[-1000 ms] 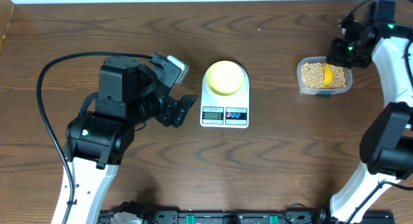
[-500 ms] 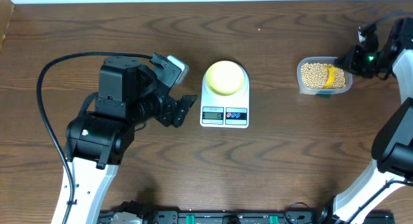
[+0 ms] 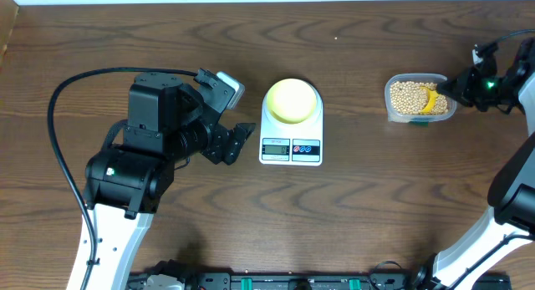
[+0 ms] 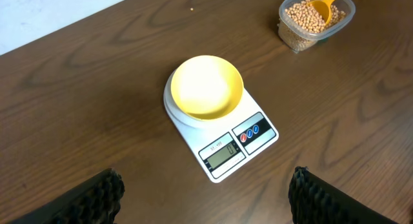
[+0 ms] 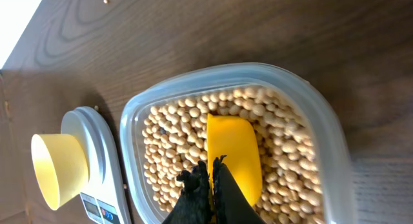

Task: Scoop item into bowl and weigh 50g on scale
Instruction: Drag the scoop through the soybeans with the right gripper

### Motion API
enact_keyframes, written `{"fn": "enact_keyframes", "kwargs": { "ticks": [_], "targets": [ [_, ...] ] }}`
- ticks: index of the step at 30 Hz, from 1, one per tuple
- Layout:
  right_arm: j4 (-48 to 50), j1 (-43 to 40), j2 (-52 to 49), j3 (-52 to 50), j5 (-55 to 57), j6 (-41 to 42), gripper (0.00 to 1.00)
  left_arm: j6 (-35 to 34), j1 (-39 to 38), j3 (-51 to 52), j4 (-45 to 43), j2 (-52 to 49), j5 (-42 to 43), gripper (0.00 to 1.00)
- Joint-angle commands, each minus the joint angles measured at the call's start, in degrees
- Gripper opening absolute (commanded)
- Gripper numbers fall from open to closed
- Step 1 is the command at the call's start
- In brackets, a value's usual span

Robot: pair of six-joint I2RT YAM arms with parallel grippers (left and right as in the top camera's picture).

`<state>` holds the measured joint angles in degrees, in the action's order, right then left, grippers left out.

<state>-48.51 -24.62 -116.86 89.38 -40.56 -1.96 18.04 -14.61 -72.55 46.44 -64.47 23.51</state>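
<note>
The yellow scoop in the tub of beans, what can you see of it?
The scoop is bright yellow, smooth and plastic-looking, with a rounded rectangular cup. It lies partly sunk among the beans inside the clear tub, with no beans on its visible face. Its handle is hidden under the right gripper, whose black fingers are closed together on it.

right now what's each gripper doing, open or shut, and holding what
left gripper: open, holding nothing
right gripper: shut on the yellow scoop
</note>
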Motion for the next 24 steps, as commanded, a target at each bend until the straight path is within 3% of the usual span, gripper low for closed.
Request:
{"fn": "enact_keyframes", "kwargs": {
  "ticks": [1, 24],
  "targets": [
    [-0.3, -2.2, -1.3, -0.7, -4.0, -0.5, 0.01, 0.5, 0.3, 0.2, 0.1, 0.0, 0.5, 0.84],
    [1.2, -7.7, -1.3, -0.7, -21.6, -0.4, 0.01, 0.5, 0.3, 0.2, 0.1, 0.0, 0.5, 0.84]
  ]
}}
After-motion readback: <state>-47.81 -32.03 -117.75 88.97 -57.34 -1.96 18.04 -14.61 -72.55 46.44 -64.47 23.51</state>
